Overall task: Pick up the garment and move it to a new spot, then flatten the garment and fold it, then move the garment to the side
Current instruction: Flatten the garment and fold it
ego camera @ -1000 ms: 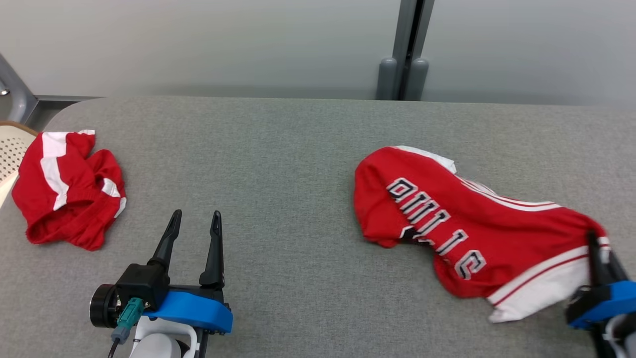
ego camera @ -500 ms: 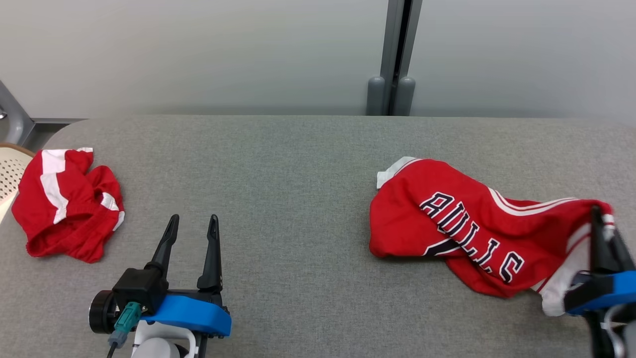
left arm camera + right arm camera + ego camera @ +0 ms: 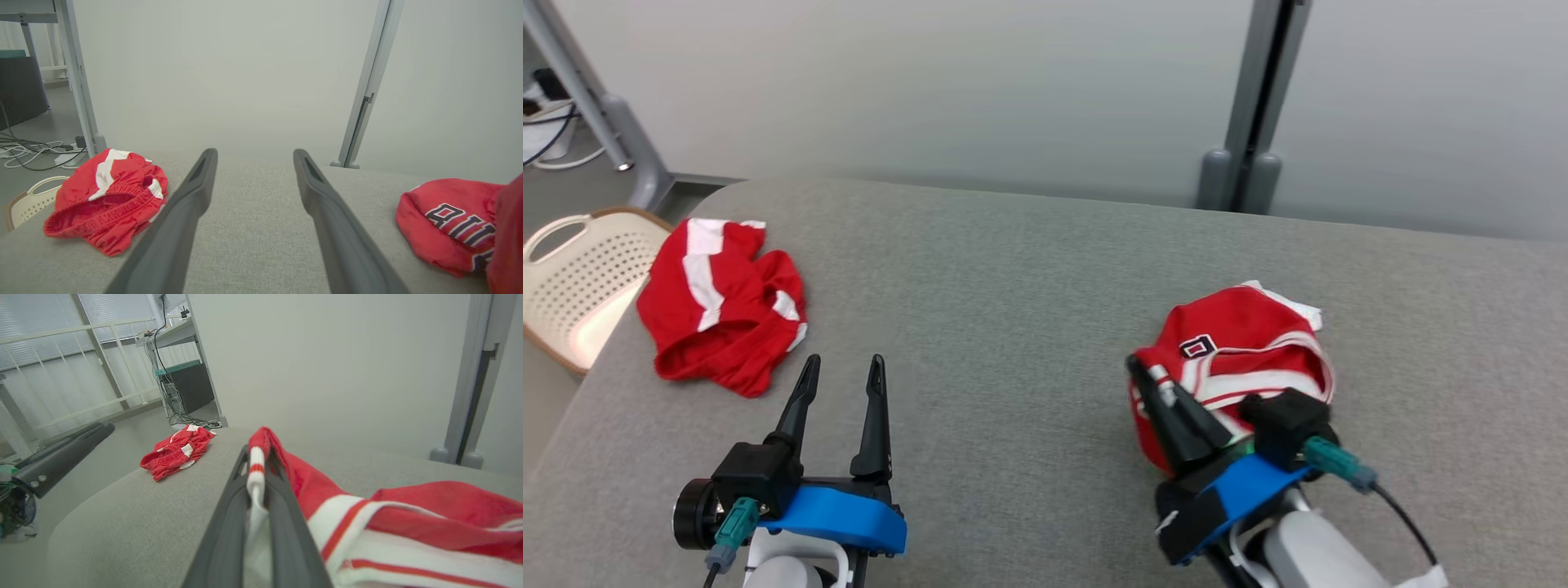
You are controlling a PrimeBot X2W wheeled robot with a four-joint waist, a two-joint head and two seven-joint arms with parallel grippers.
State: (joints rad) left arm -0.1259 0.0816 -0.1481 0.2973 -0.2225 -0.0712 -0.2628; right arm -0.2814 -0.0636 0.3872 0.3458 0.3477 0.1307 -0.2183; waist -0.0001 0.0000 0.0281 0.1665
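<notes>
Head view: right gripper (image 3: 1141, 371) pinches the striped hem of the bunched red jersey (image 3: 1241, 327), likely mid-relocation; left gripper (image 3: 843, 367) gapes empty. Next: lay it down, spread flat.

You get even, diffuse light and faint shadows; in the right wrist view, the garment (image 3: 408, 514) blurs close up.

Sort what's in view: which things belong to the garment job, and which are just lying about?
Job: lettered red jersey; right gripper, shut on its striped edge; open left gripper; grey table.
Lying about: crumpled red shorts; cream basket; floor cables.
</notes>
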